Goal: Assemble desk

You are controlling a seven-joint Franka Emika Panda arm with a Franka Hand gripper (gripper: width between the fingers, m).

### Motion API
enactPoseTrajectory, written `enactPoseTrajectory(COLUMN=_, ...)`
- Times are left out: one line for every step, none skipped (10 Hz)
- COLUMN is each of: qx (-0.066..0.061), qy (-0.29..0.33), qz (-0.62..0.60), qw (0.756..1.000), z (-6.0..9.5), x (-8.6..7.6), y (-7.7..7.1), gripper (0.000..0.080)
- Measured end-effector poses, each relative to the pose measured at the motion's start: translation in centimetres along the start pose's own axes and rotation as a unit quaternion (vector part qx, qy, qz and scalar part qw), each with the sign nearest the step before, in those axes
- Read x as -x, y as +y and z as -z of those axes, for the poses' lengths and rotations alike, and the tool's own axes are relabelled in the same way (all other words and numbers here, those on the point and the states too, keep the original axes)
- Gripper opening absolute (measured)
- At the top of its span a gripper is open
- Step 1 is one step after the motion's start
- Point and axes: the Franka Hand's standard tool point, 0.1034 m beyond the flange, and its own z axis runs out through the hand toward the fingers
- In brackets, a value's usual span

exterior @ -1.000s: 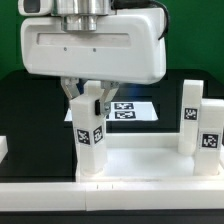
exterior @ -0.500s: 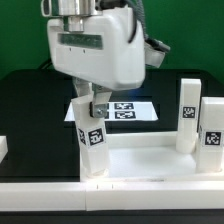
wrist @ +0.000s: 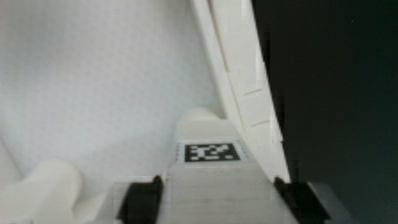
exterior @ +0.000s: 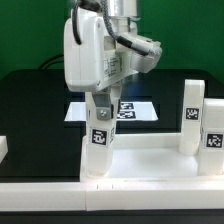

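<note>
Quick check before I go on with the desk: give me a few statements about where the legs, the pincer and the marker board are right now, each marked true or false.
1. The pincer grips a leg that stands upright on the desk top. True.
2. That leg lies flat on the black table. False: it stands upright at the corner of the desk top on the exterior view's left.
3. Two more legs stand upright on the exterior view's right. True.
4. The marker board sits on the desk top. False: it lies on the black table behind it.
5. The held leg has no tag. False: the wrist view shows a tag.
</note>
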Motion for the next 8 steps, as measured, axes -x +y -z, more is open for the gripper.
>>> enactPoseTrajectory(qx=0.0, qy=0.0, qz=0.006, qw=1.0, z=-0.05, x=-0.02, y=0.03, gripper=0.0371)
enactPoseTrajectory(qx=0.001, qy=0.0, qz=0.011, qw=1.0, z=-0.05, x=-0.02, y=0.04, gripper=0.0507)
enactPoseTrajectory(qx=0.002, qy=0.002, qz=0.114, qw=0.993, z=-0.03, x=-0.16, y=0.13, gripper=0.0507)
enactPoseTrajectory(qx=0.005, qy=0.004, qz=0.21, qw=0.978, z=-0.18, x=-0.07, y=0.39, gripper=0.062)
enactPoseTrajectory(qx=0.008, qy=0.004, qz=0.275, qw=0.961, z=-0.37, x=-0.18, y=0.67, gripper=0.064)
enactPoseTrajectory(qx=0.008, qy=0.004, qz=0.292, qw=0.956, z=-0.36, x=-0.25, y=0.65, gripper=0.064)
enactPoseTrajectory(qx=0.009, qy=0.005, qz=0.324, qw=0.946, z=-0.37, x=-0.3, y=0.65, gripper=0.0648)
enactPoseTrajectory(qx=0.009, qy=0.005, qz=0.363, qw=0.932, z=-0.37, x=-0.37, y=0.64, gripper=0.0648)
